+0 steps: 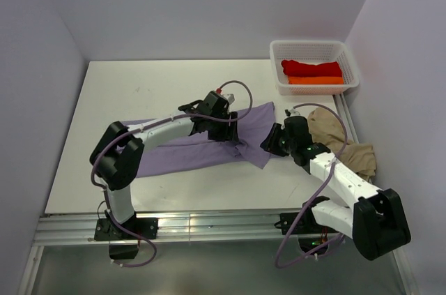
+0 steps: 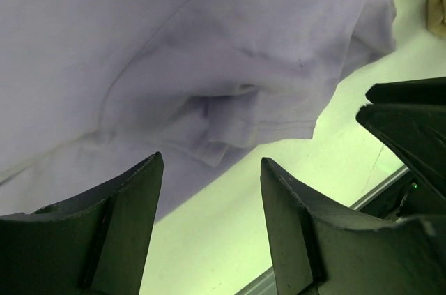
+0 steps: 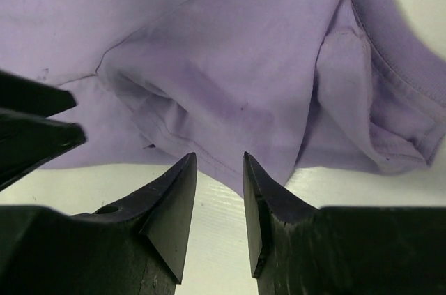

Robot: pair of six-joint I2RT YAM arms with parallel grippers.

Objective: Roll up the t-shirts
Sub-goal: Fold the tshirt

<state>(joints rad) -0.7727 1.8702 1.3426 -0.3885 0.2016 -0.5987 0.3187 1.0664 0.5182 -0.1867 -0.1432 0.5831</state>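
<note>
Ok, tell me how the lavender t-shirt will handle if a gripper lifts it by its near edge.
The lavender t-shirt looks thin and creased, with folds bunched near the sleeve, so it will probably droop limply from any pinch. It lies spread on the table, so a push likely bunches it rather than slides it whole.

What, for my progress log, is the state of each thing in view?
lavender t-shirt: unrolled, lying spread out, rumpled
beige t-shirt: unrolled, crumpled heap
basket: upright, holding two shirts
red t-shirt: compact roll, inside basket
orange t-shirt: compact roll, inside basket
left pincer: open, empty
right pincer: open, empty
</note>
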